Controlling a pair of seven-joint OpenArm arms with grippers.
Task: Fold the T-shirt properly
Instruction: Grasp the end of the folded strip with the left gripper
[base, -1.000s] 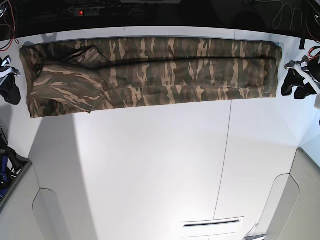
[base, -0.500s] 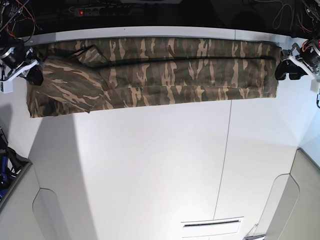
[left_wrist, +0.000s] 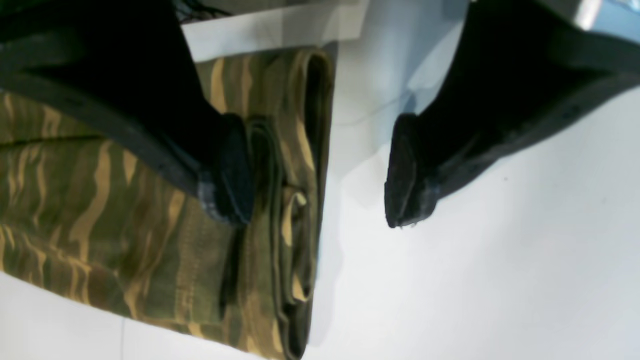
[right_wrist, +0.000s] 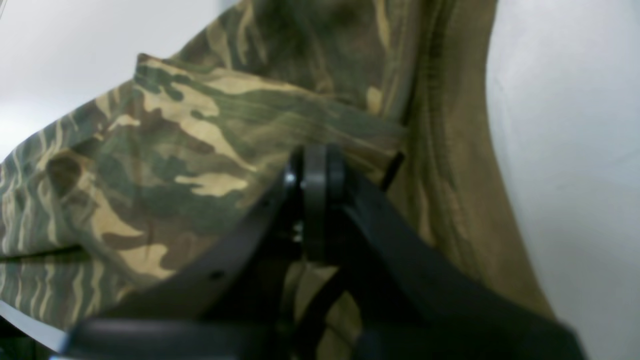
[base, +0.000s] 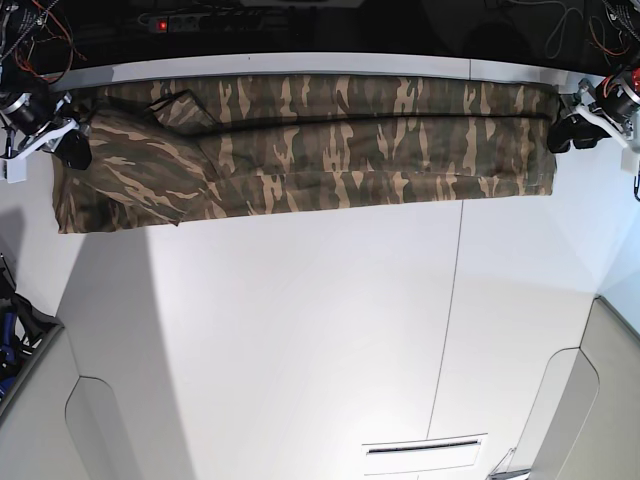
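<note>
The T-shirt (base: 350, 140), in brown, tan and green camouflage, lies as a long folded strip across the far side of the white table (base: 300, 330). My left gripper (base: 565, 135) is at the strip's right end. In the left wrist view it (left_wrist: 317, 175) stands open astride the layered end of the T-shirt (left_wrist: 100, 200), with one finger (left_wrist: 230, 170) over cloth and the other over bare table. My right gripper (base: 75, 150) is at the strip's left end. In the right wrist view it (right_wrist: 315, 165) is shut, tips down against the T-shirt (right_wrist: 190, 135), and no cloth shows between the pads.
A power strip with a red light (base: 165, 22) lies in the dark band behind the table. Loose cables hang at both far corners. Grey panels (base: 40, 420) flank the near corners, and a narrow slot (base: 425, 447) sits near the front edge.
Both arms have come in from beside the table to the strip's two ends. The left gripper's jaws have opened wider. The T-shirt's left end has shifted slightly.
</note>
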